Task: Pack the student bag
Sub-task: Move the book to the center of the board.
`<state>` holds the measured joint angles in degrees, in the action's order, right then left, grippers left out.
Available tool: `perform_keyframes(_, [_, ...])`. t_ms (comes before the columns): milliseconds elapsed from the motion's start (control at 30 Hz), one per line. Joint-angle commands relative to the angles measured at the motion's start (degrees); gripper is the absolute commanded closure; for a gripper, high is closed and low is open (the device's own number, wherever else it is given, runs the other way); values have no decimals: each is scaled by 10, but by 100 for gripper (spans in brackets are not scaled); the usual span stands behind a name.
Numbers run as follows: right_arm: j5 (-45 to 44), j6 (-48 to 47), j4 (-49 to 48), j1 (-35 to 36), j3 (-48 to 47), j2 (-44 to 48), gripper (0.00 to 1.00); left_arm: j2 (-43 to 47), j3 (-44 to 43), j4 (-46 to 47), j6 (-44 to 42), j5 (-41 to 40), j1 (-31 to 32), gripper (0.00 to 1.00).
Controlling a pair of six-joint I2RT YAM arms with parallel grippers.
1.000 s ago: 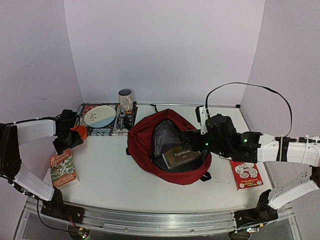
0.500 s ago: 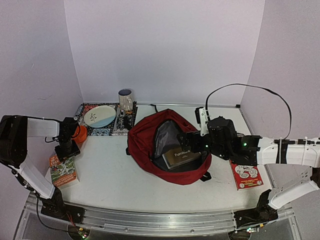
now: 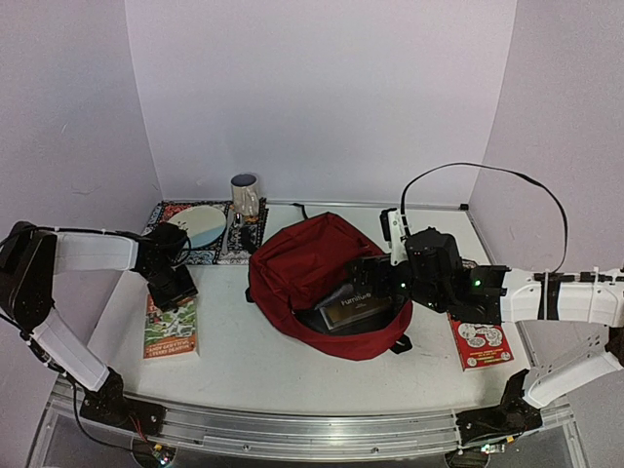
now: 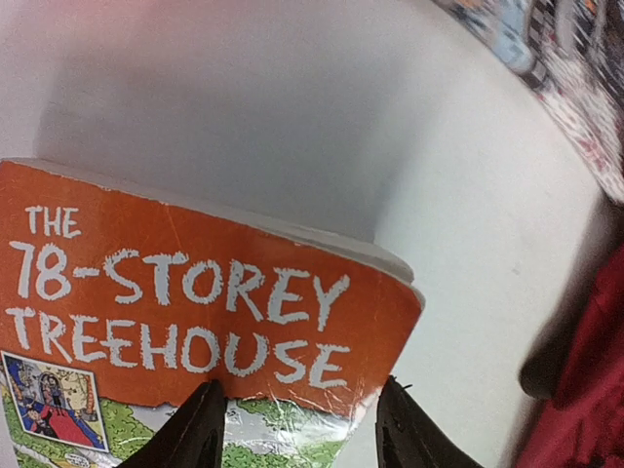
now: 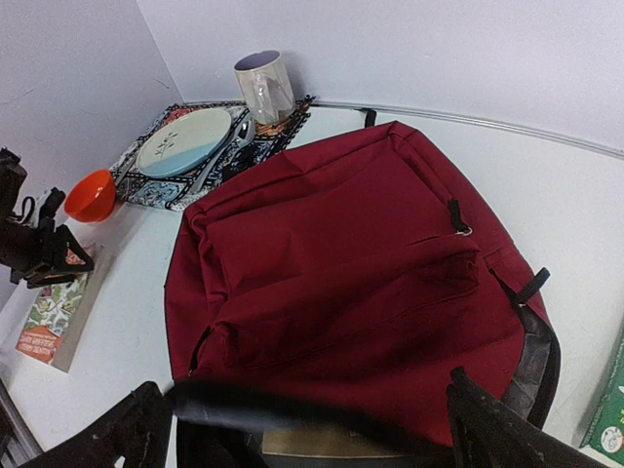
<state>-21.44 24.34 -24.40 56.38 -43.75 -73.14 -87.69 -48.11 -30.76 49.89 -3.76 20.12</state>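
Observation:
The dark red student bag (image 3: pixel 307 268) lies in the middle of the table, its flap down over most of the opening. In the right wrist view the bag (image 5: pixel 341 263) takes up the middle of the frame. A brown "Furniture" book (image 3: pixel 356 304) shows inside the mouth. My right gripper (image 3: pixel 378 281) is open at the mouth, and the flap's blurred black rim (image 5: pixel 292 414) crosses between its fingers (image 5: pixel 492 424). My left gripper (image 4: pixel 302 424) is open. Its tips rest on the top corner of the orange "78-Storey Treehouse" book (image 4: pixel 195 302), which lies left of the bag (image 3: pixel 171 327).
A patterned mat (image 3: pixel 232 246) at the back left holds a plate (image 3: pixel 195 226) and a mug (image 3: pixel 245 195). An orange bowl (image 5: pixel 90 195) sits beside the mat. A red book (image 3: pixel 478 339) lies right of the bag. Walls close the back and both sides.
My left gripper has moved right towards the bag, and the Treehouse book has slid and turned with it. The bag's flap has dropped, hiding the grey lining.

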Motion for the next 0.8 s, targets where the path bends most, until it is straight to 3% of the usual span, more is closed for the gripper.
perform_keyframes(0, [-7, -3, -21, -1, 5, 16, 2, -11, -36, 12, 53, 100, 41, 44])
perform_keyframes(133, [-5, -1, -20, -1, 6, 18, 2, 6, -44, 1, 49, 65, 63, 38])
perform_keyframes(300, [7, -2, -19, 0, 2, 14, 2, 11, -56, -63, 34, -56, 106, 26])
perform_keyframes(433, [17, 0, -15, 0, -3, 7, 2, -5, -65, -106, 23, -121, 140, 23])
perform_keyframes(767, [32, 17, -6, 0, -8, 1, 2, -86, -85, -129, -5, -140, 208, 19])
